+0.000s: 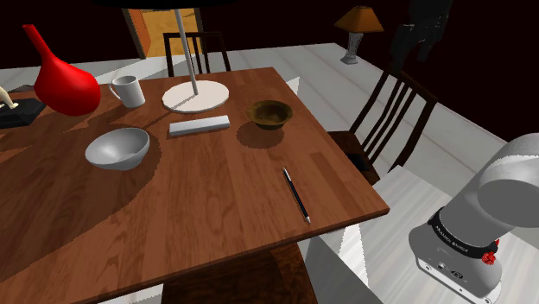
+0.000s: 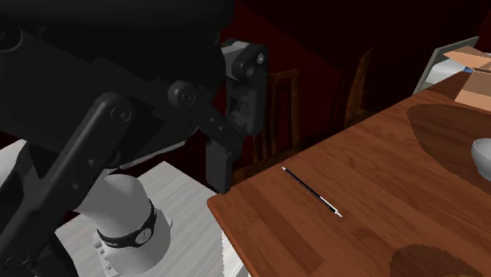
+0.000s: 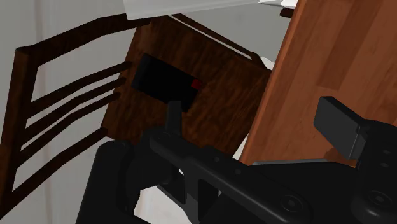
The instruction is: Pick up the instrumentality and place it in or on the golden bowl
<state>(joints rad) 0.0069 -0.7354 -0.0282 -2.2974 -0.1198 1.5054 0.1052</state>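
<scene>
The white arm (image 1: 508, 186) bends up near the table's (image 1: 216, 199) corner. Its black gripper (image 3: 251, 105) hangs just off the table's edge, fingers (image 3: 340, 124) apart, clasping nothing.

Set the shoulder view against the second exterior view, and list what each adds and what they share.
The shoulder view adds the red vase, white mug, lamp base, flat grey block and golden-brown bowl. The second exterior view adds tan box shapes at its upper right and the black gripper up close. Both share the wooden table, the black pen lying near its edge, the grey bowl and the arm's white base.
</scene>
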